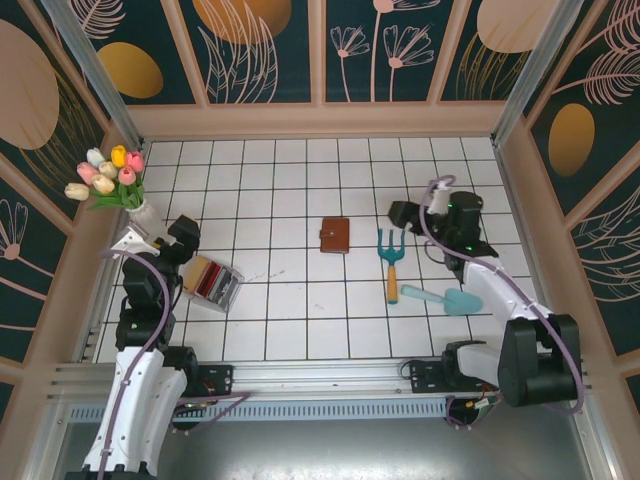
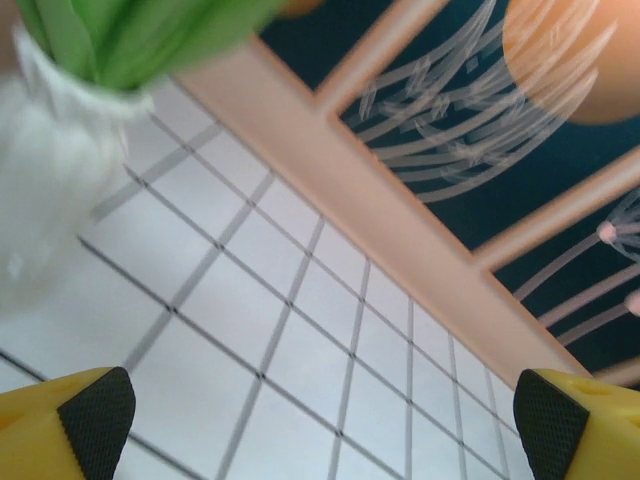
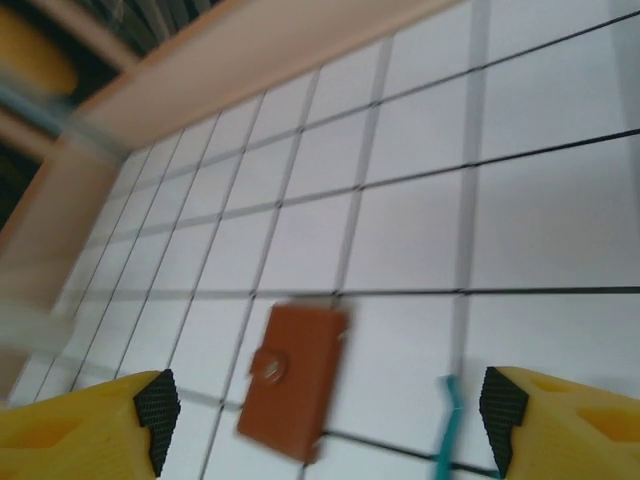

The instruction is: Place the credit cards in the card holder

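My left pincer [image 2: 325, 420] hangs spread wide and empty. My right pincer [image 3: 330, 412] gapes too, grasping nothing. One wallet [image 1: 335, 235] lies shut mid-frame. The cards [image 1: 208, 279] stand in one clear box [image 1: 230, 291] at lower left, too tightly packed to count.

The right wrist view is blurred throughout: the brown card holder [image 3: 292, 380] has soft edges, its clasp a faint round spot, and the teal garden fork [image 3: 447, 430] is cut off by the bottom edge. In the left wrist view the white vase [image 2: 45, 200] and green stems [image 2: 130, 35] are out of focus and cropped at the top left corner. From above, the credit cards [image 1: 205, 277] in the clear box [image 1: 234, 292] are too small to count.
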You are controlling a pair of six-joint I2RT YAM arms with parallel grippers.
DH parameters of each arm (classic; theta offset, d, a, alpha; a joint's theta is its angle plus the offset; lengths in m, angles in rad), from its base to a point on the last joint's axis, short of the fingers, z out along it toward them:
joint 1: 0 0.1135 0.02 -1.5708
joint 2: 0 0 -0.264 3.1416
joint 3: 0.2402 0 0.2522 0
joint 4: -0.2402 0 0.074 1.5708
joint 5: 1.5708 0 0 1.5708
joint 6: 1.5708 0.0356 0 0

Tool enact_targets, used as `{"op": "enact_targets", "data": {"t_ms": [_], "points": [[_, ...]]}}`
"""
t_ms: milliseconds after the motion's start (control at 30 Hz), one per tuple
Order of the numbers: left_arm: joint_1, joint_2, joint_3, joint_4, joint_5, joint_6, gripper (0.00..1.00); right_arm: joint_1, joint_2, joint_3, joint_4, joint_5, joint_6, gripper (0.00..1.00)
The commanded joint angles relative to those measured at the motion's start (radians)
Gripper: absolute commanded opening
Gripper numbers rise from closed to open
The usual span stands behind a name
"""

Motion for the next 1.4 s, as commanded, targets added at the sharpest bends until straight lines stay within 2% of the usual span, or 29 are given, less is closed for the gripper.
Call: {"op": "enact_targets", "data": {"t_ms": [0,100,233,400,500,567,633,800,967,1133,1233,1300,1367], "points": [[0.003,0.009,0.013,-0.060,0.271,-0.113,0.99,0.134,0.125,0.136,-0.119,0.028,-0.002,0.77],[0.004,0.099,0.051,-0.032,0.400,-0.091,0.99,0.212,0.304,0.263,-0.167,0.104,0.044,0.65],[0.003,0.191,0.130,-0.189,0.423,-0.016,0.99,0.254,0.531,0.465,-0.259,0.111,0.052,0.49],[0.003,0.173,0.107,-0.191,0.439,-0.025,0.99,0.300,0.741,0.670,-0.354,0.107,0.035,0.41],[0.003,0.180,0.075,-0.142,0.487,-0.048,0.99,0.305,0.831,0.737,-0.385,0.086,0.035,0.42],[0.003,0.190,0.073,-0.151,0.482,-0.049,0.99,0.310,0.873,0.764,-0.432,0.126,0.032,0.42],[0.003,0.193,0.080,-0.176,0.464,-0.039,0.99,0.315,0.885,0.733,-0.451,0.107,0.014,0.42],[0.004,0.208,0.102,-0.176,0.470,-0.031,0.99,0.359,0.798,0.523,-0.429,0.083,-0.016,0.40],[-0.003,0.267,0.116,-0.144,0.541,-0.021,0.99,0.480,0.609,0.259,-0.334,0.011,-0.090,0.38],[-0.073,0.346,0.160,-0.131,0.534,0.008,0.99,0.560,0.425,0.197,-0.385,0.005,-0.251,0.38],[-0.142,0.412,0.198,-0.128,0.518,0.019,0.99,0.556,0.296,0.189,-0.401,0.066,-0.207,0.39],[-0.198,0.459,0.219,-0.122,0.513,0.021,0.98,0.543,0.205,0.151,-0.414,0.161,-0.113,0.38],[-0.252,0.498,0.230,-0.115,0.489,0.022,0.98,0.525,0.137,0.090,-0.418,0.151,-0.049,0.38]]}}
